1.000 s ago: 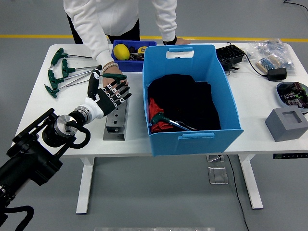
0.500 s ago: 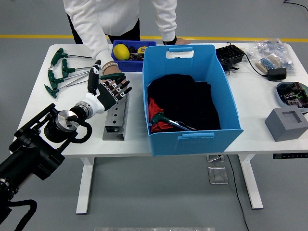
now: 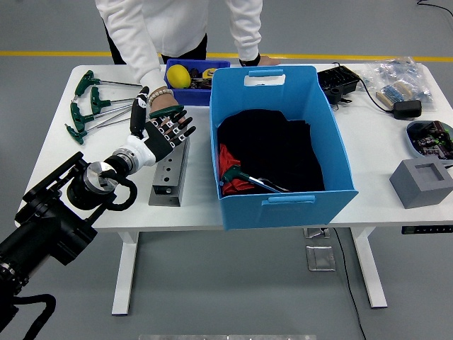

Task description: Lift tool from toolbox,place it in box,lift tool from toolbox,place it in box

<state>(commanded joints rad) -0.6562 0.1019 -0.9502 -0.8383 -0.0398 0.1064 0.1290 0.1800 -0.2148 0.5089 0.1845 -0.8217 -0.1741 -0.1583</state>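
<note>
My left hand (image 3: 160,129) hovers over the far end of a grey metal tool block (image 3: 168,176), fingers spread and holding nothing. Just beyond its fingertips, a person's hand (image 3: 160,101) holds a green-handled tool (image 3: 168,112) against them. More green T-handle wrenches (image 3: 88,105) lie at the far left of the table. The large blue box (image 3: 282,202) stands mid-table. Inside it lie a black cloth, something red and a green-handled tool (image 3: 236,175). My right arm is out of sight.
A small dark-blue bin (image 3: 174,92) with a yellow object sits behind the block. The person leans over the far edge, the other hand resting by the box's back rim. A black charger (image 3: 337,82), bagged parts, a round tray (image 3: 429,135) and a grey foam block (image 3: 422,182) are at the right.
My left hand has stayed roughly in place, close to the person's hand and the green-handled tool. The person's hand has stayed roughly in place.
</note>
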